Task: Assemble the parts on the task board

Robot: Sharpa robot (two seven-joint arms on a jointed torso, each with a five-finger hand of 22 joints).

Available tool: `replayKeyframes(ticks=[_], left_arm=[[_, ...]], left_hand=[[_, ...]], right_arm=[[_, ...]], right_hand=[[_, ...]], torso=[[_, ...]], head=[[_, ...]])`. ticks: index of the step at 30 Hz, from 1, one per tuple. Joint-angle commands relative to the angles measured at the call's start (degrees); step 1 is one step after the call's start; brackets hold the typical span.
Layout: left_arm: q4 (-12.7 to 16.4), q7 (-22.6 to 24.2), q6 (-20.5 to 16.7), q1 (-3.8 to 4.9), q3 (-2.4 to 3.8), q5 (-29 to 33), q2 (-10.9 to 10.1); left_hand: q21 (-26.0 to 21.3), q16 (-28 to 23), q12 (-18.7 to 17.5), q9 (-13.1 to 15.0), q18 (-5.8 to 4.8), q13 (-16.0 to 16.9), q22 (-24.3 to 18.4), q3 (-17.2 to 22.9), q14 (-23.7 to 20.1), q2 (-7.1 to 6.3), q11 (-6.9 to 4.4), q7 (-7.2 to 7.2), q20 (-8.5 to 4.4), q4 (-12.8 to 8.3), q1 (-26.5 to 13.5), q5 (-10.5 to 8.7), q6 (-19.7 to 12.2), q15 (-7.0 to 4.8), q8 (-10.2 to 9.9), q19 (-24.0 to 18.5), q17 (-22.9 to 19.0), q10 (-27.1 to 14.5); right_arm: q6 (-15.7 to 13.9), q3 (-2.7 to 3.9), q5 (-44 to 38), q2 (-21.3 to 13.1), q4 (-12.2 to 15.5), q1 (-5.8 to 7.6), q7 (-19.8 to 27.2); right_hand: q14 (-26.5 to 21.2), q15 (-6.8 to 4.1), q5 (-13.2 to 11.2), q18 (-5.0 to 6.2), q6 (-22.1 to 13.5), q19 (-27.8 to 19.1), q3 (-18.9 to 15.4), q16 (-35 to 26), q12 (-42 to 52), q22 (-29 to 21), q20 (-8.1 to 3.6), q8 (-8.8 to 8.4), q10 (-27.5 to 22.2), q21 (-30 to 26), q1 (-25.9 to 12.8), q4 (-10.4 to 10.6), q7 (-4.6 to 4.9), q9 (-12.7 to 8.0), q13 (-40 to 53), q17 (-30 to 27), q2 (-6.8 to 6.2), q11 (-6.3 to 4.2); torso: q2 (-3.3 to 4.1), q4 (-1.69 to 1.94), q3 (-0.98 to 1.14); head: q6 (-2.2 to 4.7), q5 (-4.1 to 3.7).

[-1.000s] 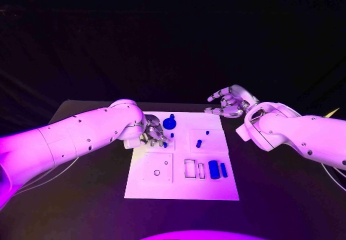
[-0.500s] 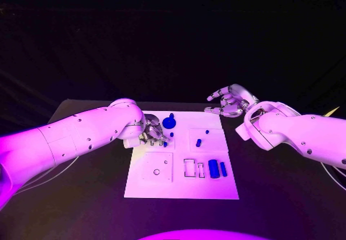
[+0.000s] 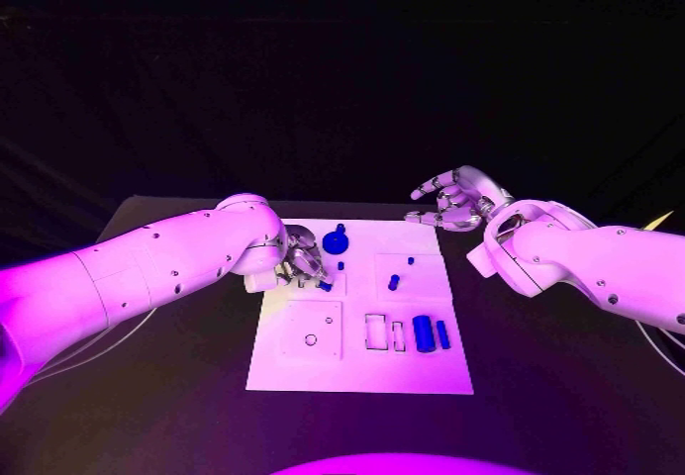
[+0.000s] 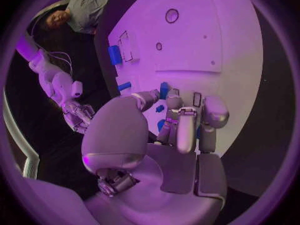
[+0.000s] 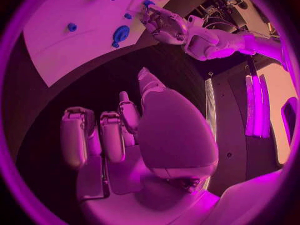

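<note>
The left hand's fingers are curling down onto the board at its far left part, closing around a small blue part; whether it is actually gripped, I cannot tell. The left hand is sitting just beside the round blue part. The right hand is hovering off the board's far right corner, fingers loosely curled, holding nothing. 4 more blue parts are lying near the board's right side.
</note>
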Motion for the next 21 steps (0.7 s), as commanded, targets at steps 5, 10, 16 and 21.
replayKeyframes(ticks=[5,10,16,21], left_arm=[[0.16,-0.15,-0.44,-0.04,-0.02,1.02,-0.4],[0.65,-0.42,-1.29,-0.03,0.06,2.09,-1.13],[1.87,-0.53,-3.67,-0.01,0.4,5.25,-2.49],[3.25,-0.38,-6.82,0.0,0.49,6.52,-3.44]], left_hand=[[1.3,1.02,-0.65,3.88,-1.82,0.13,0.93,13.72,2.97,0.87,-0.61,-0.67,0.08,-5.93,-1.16,2.62,0.04,-0.06,2.41,0.0,8.49,0.57],[1.47,1.23,-0.29,4.5,-1.81,0.65,1.01,15.35,3.19,0.61,-0.69,-0.7,0.06,-7.5,-2.84,4.09,0.47,-0.13,2.63,0.03,8.88,1.2],[2.26,2.06,0.57,5.25,-2.07,1.9,2.41,16.6,4.03,-0.03,-1.11,-1.09,-0.23,-9.68,-5.52,8.79,1.64,-0.51,2.72,1.16,10.48,3.04],[3.61,3.11,1.33,5.72,-2.65,3.35,5.23,16.81,5.07,-0.71,-1.84,-1.84,-0.89,-11.41,-7.87,14.66,3.53,-1.21,2.35,3.48,12.64,5.62]], right_arm=[[0.21,0.02,-0.04,0.09,-0.12,0.01,0.1],[0.23,0.01,0.02,0.09,-0.21,0.01,0.13],[0.23,0.01,0.1,0.08,-0.29,0.0,0.19],[0.22,0.01,0.17,0.05,-0.32,-0.01,0.27]], right_hand=[[4.59,-0.52,0.52,-0.07,-0.37,2.07,1.06,-1.05,-0.42,10.86,-0.36,0.96,-1.8,-0.67,-0.67,0.59,-0.11,0.29,-0.18,9.8,1.34,-0.01],[4.59,-0.52,0.52,-0.07,-0.37,2.07,1.06,-1.05,-0.42,10.86,-0.36,0.96,-1.8,-0.67,-0.67,0.59,-0.11,0.29,-0.18,9.8,1.34,-0.01],[4.56,-0.54,0.51,-0.06,-0.35,2.05,1.12,-1.12,-0.36,10.81,-0.38,1.05,-1.72,-0.75,-0.72,0.57,-0.13,0.31,-0.16,9.71,1.39,-0.04],[4.56,-0.54,0.51,-0.06,-0.35,2.05,1.12,-1.12,-0.36,10.81,-0.38,1.05,-1.72,-0.75,-0.72,0.57,-0.13,0.31,-0.16,9.71,1.39,-0.04]], torso=[[-0.02,0.04,0.01],[-0.04,0.04,0.04],[-0.07,0.16,0.07],[-0.02,0.14,0.03]], head=[[-0.04,0.11],[0.01,0.23],[0.05,0.37],[0.06,0.55]])
